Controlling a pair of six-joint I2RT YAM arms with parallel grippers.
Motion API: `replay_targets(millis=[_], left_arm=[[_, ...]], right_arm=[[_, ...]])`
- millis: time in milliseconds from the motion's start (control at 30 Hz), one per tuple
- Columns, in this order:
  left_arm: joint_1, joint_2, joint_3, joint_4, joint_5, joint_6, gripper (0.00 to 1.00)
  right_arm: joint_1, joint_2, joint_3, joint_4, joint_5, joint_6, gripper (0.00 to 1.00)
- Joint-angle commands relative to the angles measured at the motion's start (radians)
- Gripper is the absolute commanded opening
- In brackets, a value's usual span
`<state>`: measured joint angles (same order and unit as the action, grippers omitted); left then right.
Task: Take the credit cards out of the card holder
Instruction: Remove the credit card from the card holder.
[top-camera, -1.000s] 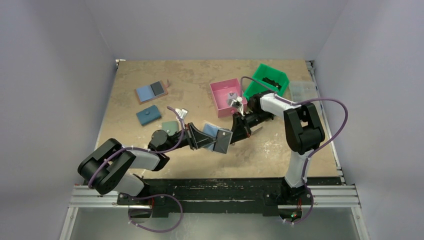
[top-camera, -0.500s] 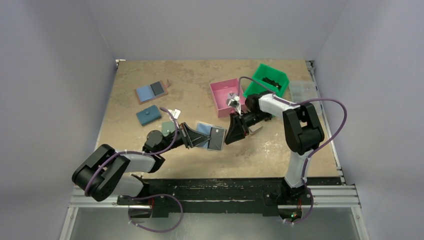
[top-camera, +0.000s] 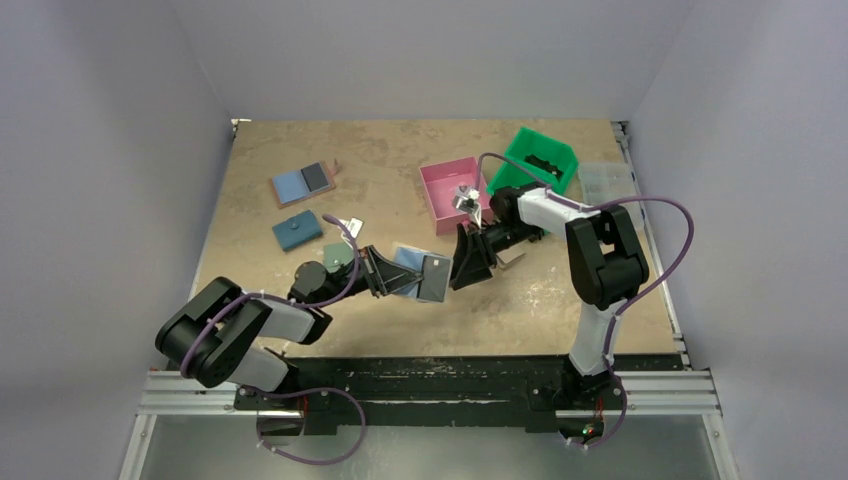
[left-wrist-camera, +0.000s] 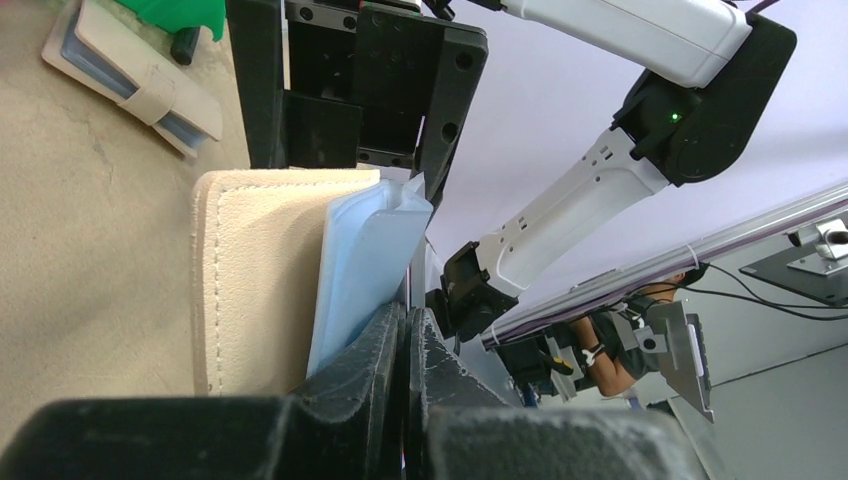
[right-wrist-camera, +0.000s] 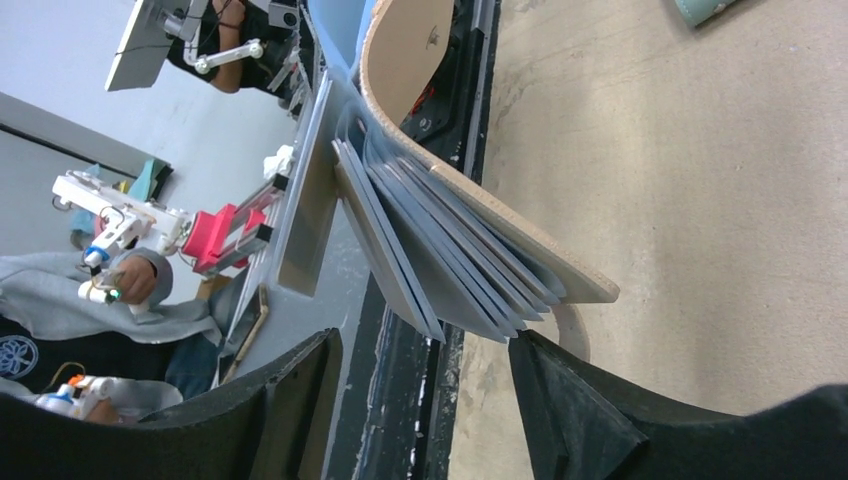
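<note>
The card holder (top-camera: 422, 272) hangs open above the table's middle, its pale blue and dark grey panels facing up. My left gripper (top-camera: 392, 272) is shut on an inner flap near its middle. In the left wrist view the fingers (left-wrist-camera: 408, 335) pinch a thin flap beside the beige cover (left-wrist-camera: 258, 280) and pale blue panel (left-wrist-camera: 365, 255). My right gripper (top-camera: 464, 262) stands open at the holder's right edge. In the right wrist view its jaws (right-wrist-camera: 425, 385) straddle the tips of several fanned grey layers (right-wrist-camera: 450, 250) under the tan cover (right-wrist-camera: 500, 225), touching none. I cannot tell which layers are credit cards.
A pink bin (top-camera: 450, 195) and a green bin (top-camera: 535, 160) stand behind the right arm, with a clear box (top-camera: 607, 180) at the far right. Another open holder (top-camera: 303, 183) and a teal wallet (top-camera: 297, 231) lie at the back left. A tan folded wallet (left-wrist-camera: 135, 75) lies nearby.
My right gripper has opened and let go of the holder's edge. The left gripper has carried the holder slightly left and lower, still shut on it.
</note>
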<state>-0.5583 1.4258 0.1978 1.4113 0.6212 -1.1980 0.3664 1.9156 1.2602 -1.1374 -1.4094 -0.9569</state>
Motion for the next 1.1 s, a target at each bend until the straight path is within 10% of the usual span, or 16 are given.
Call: replay_targets(millis=[0,67,333,533,833,1067], left_arm=[[-0.021,0.029,0.032,0.177,0.006,-0.042,0.0],[-0.034,0.039,0.04,0.184,0.005,-0.046,0.0],[-0.049,0.035,0.055,0.186,0.006,-0.054,0.0],[-0.09,0.045,0.092,0.177,0.008,-0.054,0.0],[-0.12,0.095,0.14,0.172,0.003,-0.048,0.0],[-0.117,0.098,0.146,0.146,-0.003,-0.027,0.0]], right_arm=[[-0.004,-0.042,-0.02,0.125,-0.01,0.14,0.76],[-0.014,-0.046,-0.035,0.184,0.013,0.203,0.99],[-0.041,-0.06,-0.034,0.165,0.009,0.159,0.99],[-0.038,-0.011,0.046,-0.229,-0.079,-0.291,0.99],[-0.017,-0.063,0.033,-0.235,-0.086,-0.287,0.99],[-0.015,-0.043,0.047,-0.247,-0.098,-0.266,0.45]])
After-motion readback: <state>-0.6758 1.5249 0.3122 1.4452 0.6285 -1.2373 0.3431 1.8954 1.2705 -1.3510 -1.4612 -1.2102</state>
